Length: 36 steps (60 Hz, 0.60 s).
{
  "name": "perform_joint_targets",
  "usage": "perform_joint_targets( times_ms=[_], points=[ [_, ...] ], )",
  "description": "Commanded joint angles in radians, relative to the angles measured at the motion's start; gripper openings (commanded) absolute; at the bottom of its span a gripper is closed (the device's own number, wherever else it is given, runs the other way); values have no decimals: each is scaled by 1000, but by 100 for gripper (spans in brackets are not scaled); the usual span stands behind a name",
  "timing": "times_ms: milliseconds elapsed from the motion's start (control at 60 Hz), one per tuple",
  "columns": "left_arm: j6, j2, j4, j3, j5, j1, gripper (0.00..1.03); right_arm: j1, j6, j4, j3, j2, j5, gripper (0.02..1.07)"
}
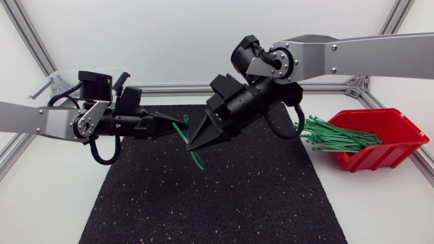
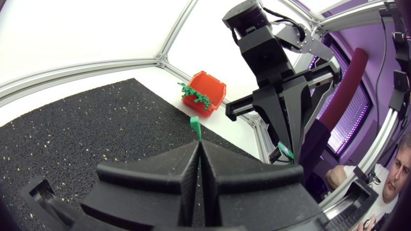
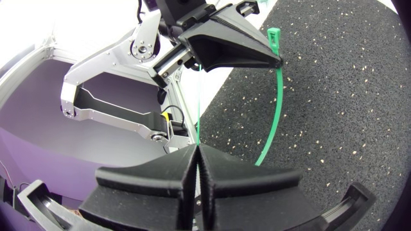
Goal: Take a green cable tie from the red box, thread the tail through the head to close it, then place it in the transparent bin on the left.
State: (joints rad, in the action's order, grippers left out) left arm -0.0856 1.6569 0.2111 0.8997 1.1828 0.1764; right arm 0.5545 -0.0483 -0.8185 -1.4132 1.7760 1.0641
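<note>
Your left jaws, nearest the lens in the left wrist view, are pressed shut on the green cable tie [image 2: 195, 127], with only a short stub poking out ahead of the tips. That stub looks like the blocky head end, though it is too small for me to be sure. Your right jaws are likewise closed on another part of the same tie, so it hangs between the two as a bowed loop above the black mat [image 1: 203, 203], touching nothing else.

Treat the tie as feather-light, thin and springy. I judge it will bend readily and flick back when let go, and its smooth plastic could slide in the jaws. Hold close to each end, since a long free tail would wobble off the slot, and keep the head's opening uncovered.

Under you the speckled mat looks grippy, lying on the white worktop [image 1: 380, 217]. Working room is tight, because the two sets of jaws sit near each other over the mat. Well off to the right, the red box [image 1: 380, 157] holds spare ties [image 1: 336, 135] spilling over its rim. At the far left, the transparent bin [image 1: 61, 74] stands behind your left arm [image 1: 41, 122].
</note>
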Motion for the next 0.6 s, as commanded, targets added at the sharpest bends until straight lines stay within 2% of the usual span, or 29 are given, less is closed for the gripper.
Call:
perform_joint_targets(
  times_ms=[0, 100, 217, 300, 483, 583],
  points=[
    [107, -46, 62, -47, -15, 14, 4, -4, -51, 5, 28, -35, 28, 7],
    [144, -78, 79, -59, -29, 17, 4, -1, -65, -2, 28, -64, 39, 7],
    [202, -124, 86, -68, -40, 17, 4, -16, -104, -34, 20, -96, 119, 7],
    [273, -137, 134, -77, -46, 14, 4, -25, -171, -44, 40, -119, 168, 8],
    [391, -174, 238, -107, -75, 29, 4, -28, -329, -39, 69, -204, 188, 7],
    [414, -175, 251, -110, -89, 40, 4, -22, -443, -31, 83, -239, 188, 8]
  ],
)
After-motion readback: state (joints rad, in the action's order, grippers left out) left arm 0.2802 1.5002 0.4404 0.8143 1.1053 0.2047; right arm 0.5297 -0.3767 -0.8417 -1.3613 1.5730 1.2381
